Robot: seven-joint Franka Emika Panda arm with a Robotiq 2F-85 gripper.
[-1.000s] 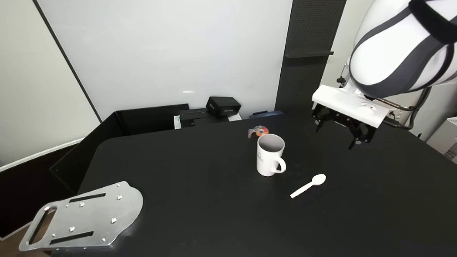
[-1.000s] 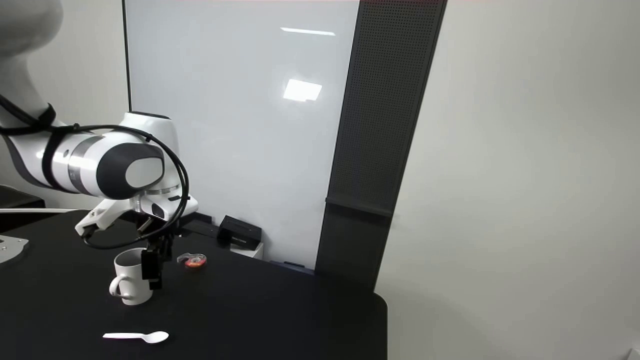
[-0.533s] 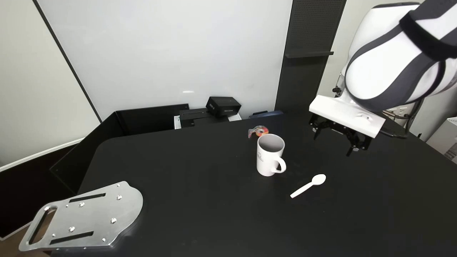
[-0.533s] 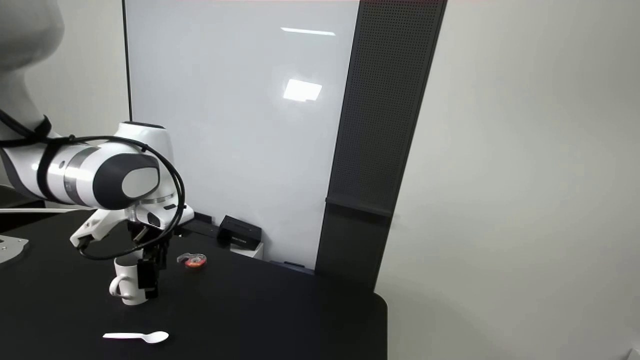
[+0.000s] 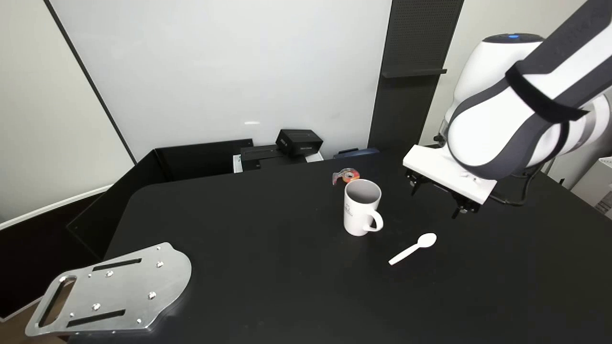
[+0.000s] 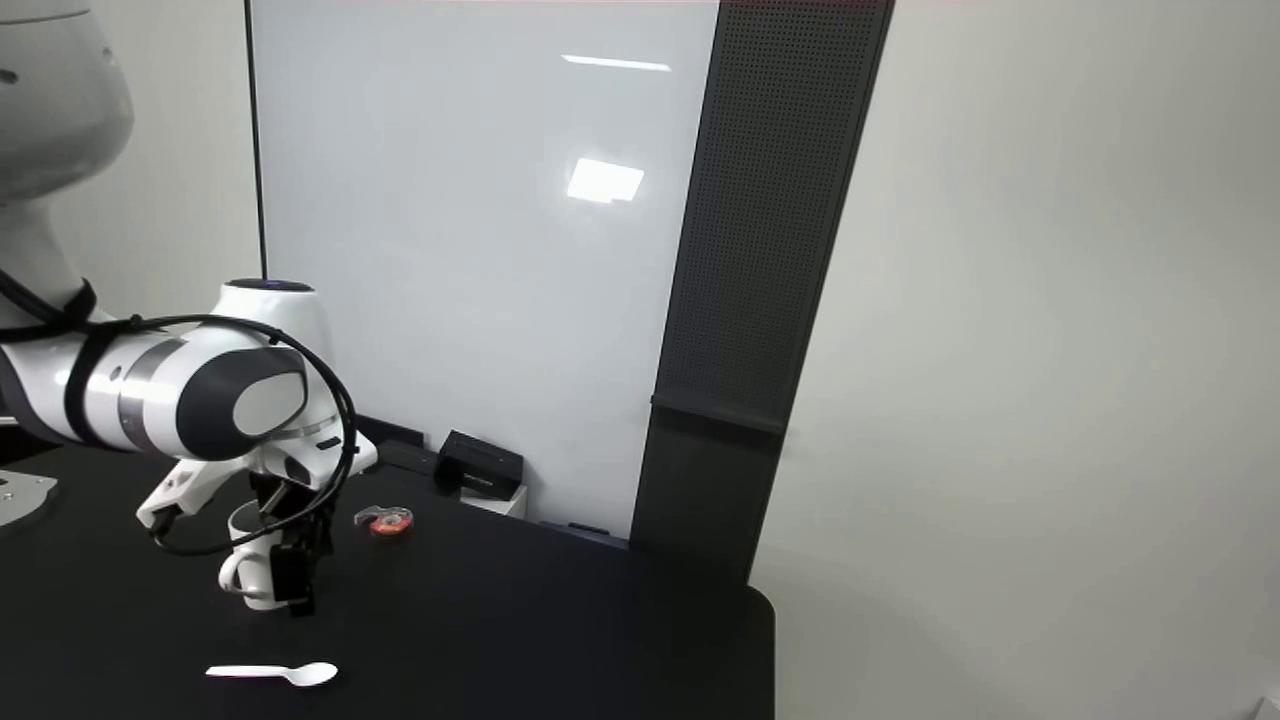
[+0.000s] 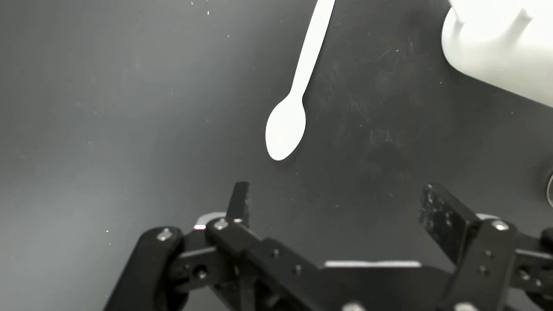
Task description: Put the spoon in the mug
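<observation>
The white spoon [image 5: 420, 244] lies flat on the black table in both exterior views [image 6: 290, 674]. In the wrist view the spoon [image 7: 287, 123] has its bowl toward my gripper and its handle running out of the top edge. The white mug [image 5: 359, 215] stands upright beside the spoon; in an exterior view my gripper partly covers the mug [image 6: 252, 572]. Part of the mug [image 7: 501, 56] shows at the wrist view's upper right. My gripper [image 5: 434, 203] is open and empty above the table, its fingers [image 7: 337, 186] wide apart, short of the spoon's bowl.
A tape dispenser [image 5: 349, 176] lies behind the mug, also seen in an exterior view [image 6: 388, 521]. A metal plate with a handle slot [image 5: 124, 286] lies at the table's edge. Black boxes [image 5: 299, 142] stand beyond the back edge, before a white board [image 5: 229, 71].
My arm and open gripper have come down toward the table, shifting slightly left in both exterior views. The spoon and the mug have not moved.
</observation>
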